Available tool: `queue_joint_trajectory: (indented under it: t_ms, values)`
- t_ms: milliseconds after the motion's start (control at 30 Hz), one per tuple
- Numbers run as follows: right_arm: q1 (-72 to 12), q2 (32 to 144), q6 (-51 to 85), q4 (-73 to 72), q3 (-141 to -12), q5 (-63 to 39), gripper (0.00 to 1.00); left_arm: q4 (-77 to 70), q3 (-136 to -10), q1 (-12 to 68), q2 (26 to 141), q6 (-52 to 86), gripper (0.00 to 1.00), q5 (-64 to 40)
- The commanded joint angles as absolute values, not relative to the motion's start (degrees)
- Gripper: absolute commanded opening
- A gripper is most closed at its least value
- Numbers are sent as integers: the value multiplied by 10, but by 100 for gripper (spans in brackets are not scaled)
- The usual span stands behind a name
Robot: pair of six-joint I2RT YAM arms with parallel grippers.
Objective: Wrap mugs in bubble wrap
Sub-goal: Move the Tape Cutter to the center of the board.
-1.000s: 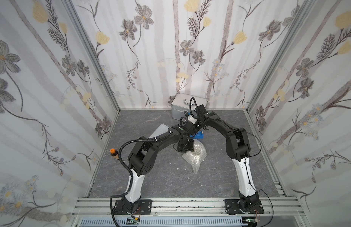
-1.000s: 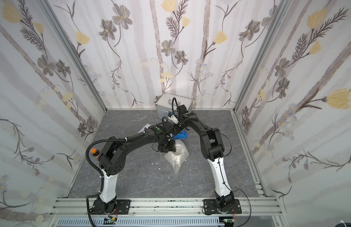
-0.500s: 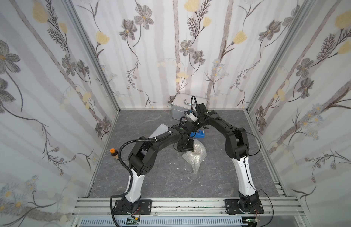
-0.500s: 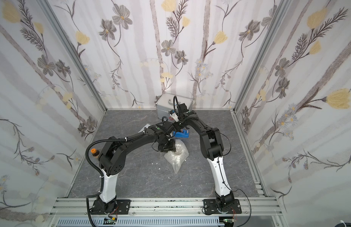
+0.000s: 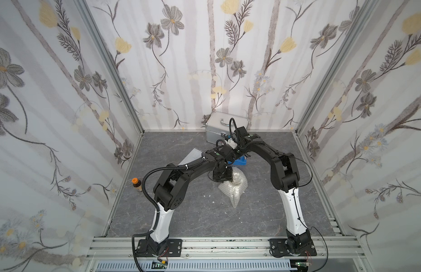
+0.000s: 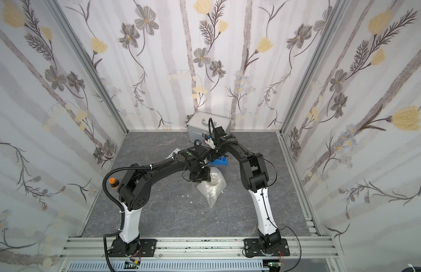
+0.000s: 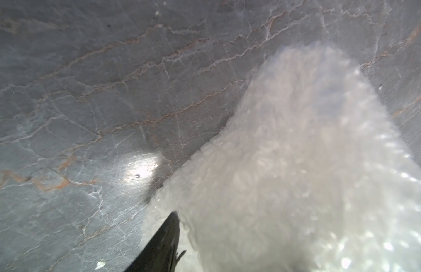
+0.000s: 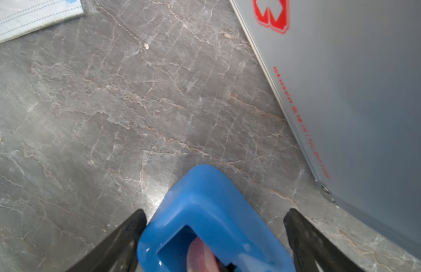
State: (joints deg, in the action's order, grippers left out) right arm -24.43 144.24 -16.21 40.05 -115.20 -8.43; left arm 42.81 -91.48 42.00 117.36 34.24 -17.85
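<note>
The bubble wrap [image 5: 233, 188] lies bunched in a bundle at about the middle of the grey marbled table [image 5: 181, 212]. Its far end is rounded and full, and it narrows to a crumpled point toward the near edge; both top views show this shape [image 6: 211, 188]. The mug cannot be made out through the plastic: only the rounded bulge at the far end of the bundle shows.

The left gripper [image 5: 224, 179] sits on the far-left side of that bulge. In the left wrist view one dark finger [image 7: 162, 245] is pressed into the wrap [image 7: 299, 176], and the bundle covers the other finger, so the jaws are clamped on the wrap.

Just beyond the bundle, on the far side, lies a blue plastic holder [image 5: 240, 162] with a rectangular opening in it. The right gripper [image 8: 215, 212] straddles it with its jaws spread wide. One finger [image 8: 134, 230] is at the holder's [image 8: 204, 207] edge and the other stands clear of it.

Farther back, against the far wall, is a silver case [image 5: 224, 127] with red markings on its side [image 8: 346, 94]. A flat white packet [image 5: 193, 155] lies just beyond the left forearm. A small brown bottle with an orange cap [image 5: 136, 184] stands well apart, near the table's left edge.
</note>
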Motion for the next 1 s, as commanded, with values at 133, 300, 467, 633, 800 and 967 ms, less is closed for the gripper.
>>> queue_joint_trajectory:
  t_ms: [133, 300, 467, 633, 800, 967]
  values:
    - [-244, 1450, -146, 411, -1167, -52, 70, 436, -919, 419, 1169, 339, 53, -172]
    - [-243, 1419, -107, 413, -1131, -40, 52, 432, -917, 421, 1169, 340, 53, -174]
    - [-241, 1377, -54, 401, -1066, 4, 50, 428, -918, 423, 1169, 340, 53, -176]
    - [-231, 1317, 11, 374, -978, 56, 48, 427, -918, 427, 1169, 340, 53, -176]
    - [-205, 1274, 39, 360, -922, 44, 79, 427, -919, 432, 1168, 340, 53, -174]
    - [-206, 1217, 52, 333, -859, 8, 99, 427, -918, 434, 1167, 340, 53, -171]
